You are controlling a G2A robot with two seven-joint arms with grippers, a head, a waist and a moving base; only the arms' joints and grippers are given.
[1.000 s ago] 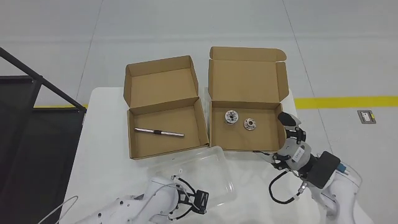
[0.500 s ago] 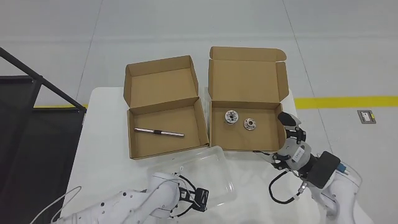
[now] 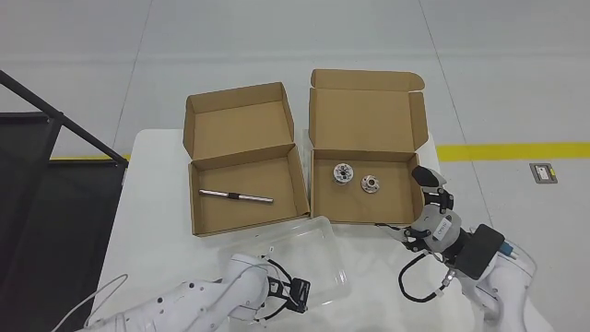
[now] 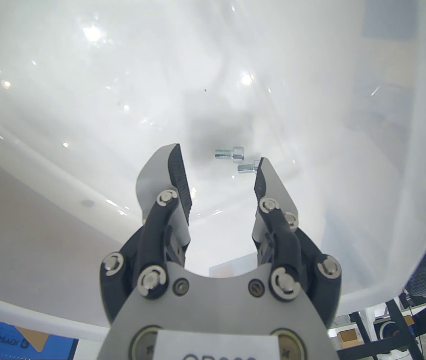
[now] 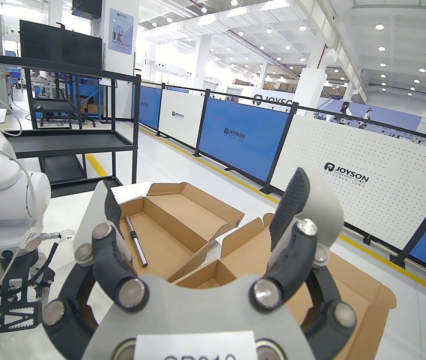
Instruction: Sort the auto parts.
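Two small silver bolts (image 4: 229,154) (image 4: 246,167) lie on the floor of a clear plastic bin (image 3: 318,238). My left gripper (image 4: 218,164) is open just above them, one fingertip next to the nearer bolt. In the top view this gripper (image 3: 294,293) sits inside the bin's near end. A metal rod (image 3: 236,195) lies in the left cardboard box (image 3: 238,122). Two round parts (image 3: 343,172) (image 3: 370,183) rest in the right cardboard box (image 3: 364,118). My right gripper (image 3: 431,187) is open and holds nothing, at that box's right edge.
Both boxes stand side by side behind the bin with their lids up. The right wrist view looks across the rod (image 5: 136,241) and the left box (image 5: 182,222) towards a black cart (image 5: 66,144). The white table (image 3: 152,231) has bare room at the left.
The left arm has shifted slightly towards the bin; its gripper has barely moved. The right arm has kept still.
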